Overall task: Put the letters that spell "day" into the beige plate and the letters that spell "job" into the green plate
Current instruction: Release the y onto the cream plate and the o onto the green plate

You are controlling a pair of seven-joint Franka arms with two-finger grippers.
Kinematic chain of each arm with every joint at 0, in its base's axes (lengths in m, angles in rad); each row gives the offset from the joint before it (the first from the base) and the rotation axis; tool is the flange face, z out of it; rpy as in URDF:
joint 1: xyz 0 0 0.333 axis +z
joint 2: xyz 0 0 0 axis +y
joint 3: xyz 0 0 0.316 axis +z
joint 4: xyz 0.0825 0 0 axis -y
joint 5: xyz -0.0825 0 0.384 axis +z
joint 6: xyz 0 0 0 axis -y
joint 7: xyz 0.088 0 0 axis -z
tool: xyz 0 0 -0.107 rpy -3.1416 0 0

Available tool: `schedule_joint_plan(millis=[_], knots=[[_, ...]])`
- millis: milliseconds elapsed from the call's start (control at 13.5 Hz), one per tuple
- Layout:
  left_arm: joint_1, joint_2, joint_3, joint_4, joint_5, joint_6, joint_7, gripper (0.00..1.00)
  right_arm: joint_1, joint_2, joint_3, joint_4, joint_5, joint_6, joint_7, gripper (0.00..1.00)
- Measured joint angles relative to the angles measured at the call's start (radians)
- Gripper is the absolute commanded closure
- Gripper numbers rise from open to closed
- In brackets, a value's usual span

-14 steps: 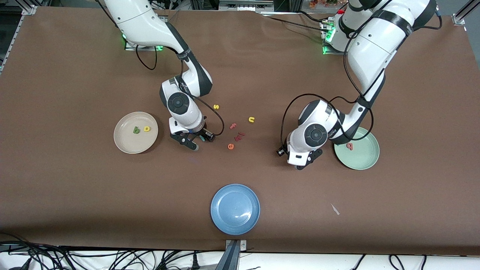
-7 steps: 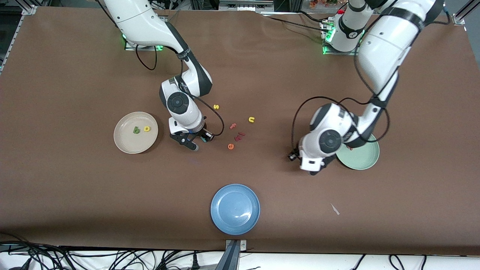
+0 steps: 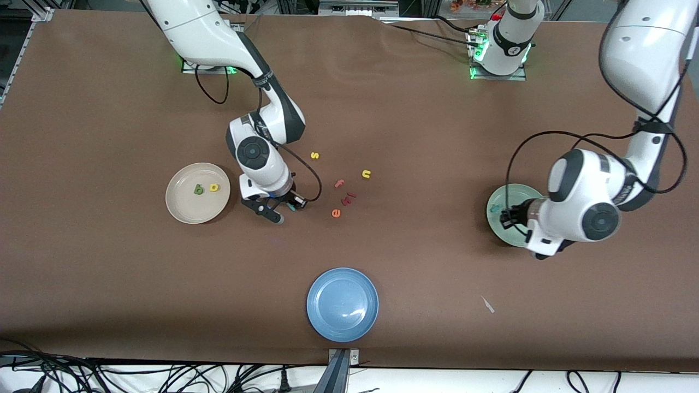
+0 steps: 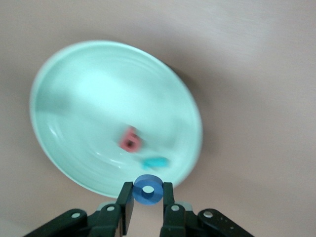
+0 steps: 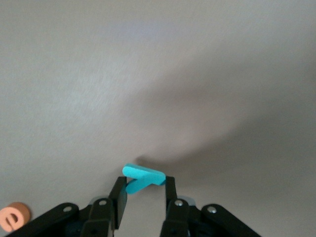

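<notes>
My left gripper [image 4: 148, 200] is shut on the blue ring "o" [image 4: 148, 190] and hangs over the edge of the green plate [image 4: 64, 69]. In that plate lie the pinkish-red "b" [image 4: 130, 139] and the teal "j" [image 4: 156, 162]. My right gripper [image 5: 143, 191] is shut on the teal "y" [image 5: 143, 177], low over bare table beside the beige plate [image 3: 183, 210]. The beige plate holds the dark green "d" [image 3: 199, 189] and the yellow "a" [image 3: 214, 187]. In the front view the left arm's wrist covers part of the green plate [image 3: 498, 218].
Loose letters lie mid-table: a yellow "s" [image 3: 314, 155], a yellow "n" [image 3: 366, 174], a pink "f" [image 3: 339, 183], dark red pieces [image 3: 348, 198] and an orange "e" [image 3: 336, 213]. A blue plate [image 3: 342, 304] sits near the front edge, a white scrap [image 3: 487, 304] beside it.
The left arm has swung with the blue "o" from the table beside the green plate to over that plate. The right gripper's fingers have closed on the teal "y" and shifted slightly.
</notes>
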Motion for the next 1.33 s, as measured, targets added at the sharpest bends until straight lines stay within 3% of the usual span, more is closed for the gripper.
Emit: schedule_joint_plan(millis=[148,222,296,370,444,518,740,814,887,961,1331], knots=[[0.062,0.000,0.002,-0.035,0.026,0.028,0.088,1.00,-0.002,-0.044,-0.066,0.004,0.000,-0.118,-0.127,0.81],[0.088,0.000,0.002,-0.059,0.042,0.060,0.117,0.91,-0.003,-0.064,-0.102,0.003,0.000,-0.175,-0.197,0.81],[0.110,0.000,0.002,-0.084,0.049,0.097,0.142,0.66,-0.005,-0.078,-0.137,0.001,0.000,-0.221,-0.265,0.81],[0.126,0.001,0.002,-0.105,0.050,0.127,0.158,0.35,-0.006,-0.089,-0.175,-0.006,0.001,-0.257,-0.335,0.81],[0.134,0.001,0.002,-0.118,0.050,0.142,0.167,0.12,-0.008,-0.097,-0.214,-0.018,0.001,-0.286,-0.405,0.81],[0.135,0.001,0.002,-0.123,0.050,0.148,0.171,0.00,-0.009,-0.105,-0.250,-0.036,0.002,-0.310,-0.471,0.81],[0.133,-0.007,-0.013,-0.114,0.050,0.154,0.171,0.00,-0.011,-0.127,-0.360,-0.131,0.004,-0.324,-0.657,0.77],[0.133,-0.018,-0.025,-0.101,0.050,0.160,0.171,0.00,-0.014,-0.131,-0.394,-0.155,0.010,-0.324,-0.708,0.64],[0.132,-0.036,-0.042,-0.082,0.050,0.163,0.171,0.00,-0.022,-0.134,-0.416,-0.170,0.015,-0.324,-0.744,0.15],[0.131,-0.061,-0.061,-0.060,0.050,0.163,0.170,0.00,-0.036,-0.134,-0.423,-0.178,0.018,-0.323,-0.765,0.00],[0.124,-0.192,-0.125,0.071,0.050,0.065,0.169,0.00,-0.046,-0.144,-0.420,-0.172,0.062,-0.326,-0.799,0.00]])
